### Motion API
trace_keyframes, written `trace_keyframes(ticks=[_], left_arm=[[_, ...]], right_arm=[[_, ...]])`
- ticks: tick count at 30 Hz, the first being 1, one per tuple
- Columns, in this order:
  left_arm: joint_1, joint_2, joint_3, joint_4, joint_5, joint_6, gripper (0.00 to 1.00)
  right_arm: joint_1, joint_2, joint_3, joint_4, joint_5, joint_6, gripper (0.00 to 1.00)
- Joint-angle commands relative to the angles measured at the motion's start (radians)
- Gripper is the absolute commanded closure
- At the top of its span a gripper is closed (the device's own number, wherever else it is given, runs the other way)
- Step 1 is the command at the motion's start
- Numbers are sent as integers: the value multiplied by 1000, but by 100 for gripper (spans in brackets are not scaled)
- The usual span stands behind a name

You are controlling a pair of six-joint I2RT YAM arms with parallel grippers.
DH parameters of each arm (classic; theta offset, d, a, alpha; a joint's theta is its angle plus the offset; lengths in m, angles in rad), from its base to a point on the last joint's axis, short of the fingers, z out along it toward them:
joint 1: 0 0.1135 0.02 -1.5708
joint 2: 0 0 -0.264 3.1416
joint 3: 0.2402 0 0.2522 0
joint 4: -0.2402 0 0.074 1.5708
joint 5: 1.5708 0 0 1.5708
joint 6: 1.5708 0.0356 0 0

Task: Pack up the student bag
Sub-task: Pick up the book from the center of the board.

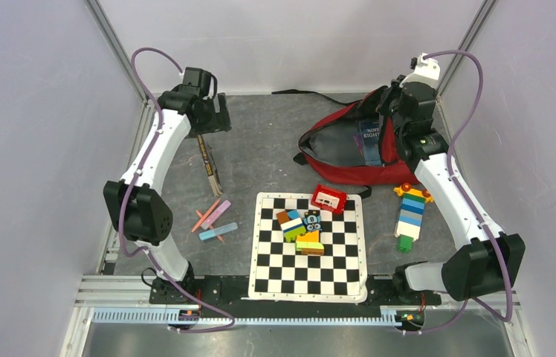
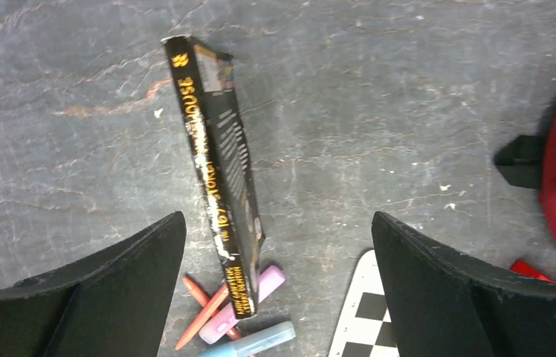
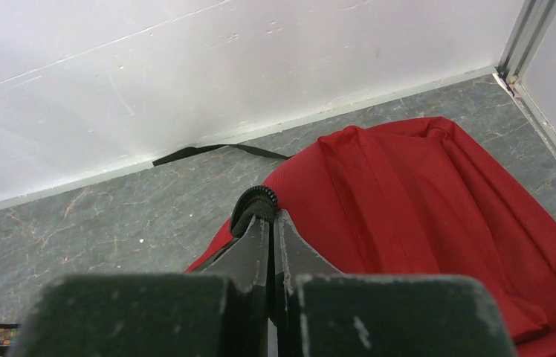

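The left pincer (image 2: 276, 223) is hovering spread above the black book (image 2: 219, 171), its long axis running between the fingers (image 2: 111, 282). The right pincer (image 3: 269, 217) is pinching the rim of the student bag (image 3: 409, 193), lying at the worktop's (image 1: 260, 141) far right.

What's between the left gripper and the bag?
Nothing: bare table from the left gripper to the bag, seen in the top view. The book lies by the gripper, off that line.
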Motion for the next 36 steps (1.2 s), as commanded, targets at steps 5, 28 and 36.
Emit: trace_keyframes(ticks=[5,28,36], left_arm=[[55,-9,-81,-34,-17,16,0],[87,76,-162,-3,31,-6,43],[106,83,-179,-1,36,-4,55]], right_arm=[[4,-31,15,61,-3,-1,100],[4,-22,27,61,5,-2,100],[4,-22,31,61,2,1,100]])
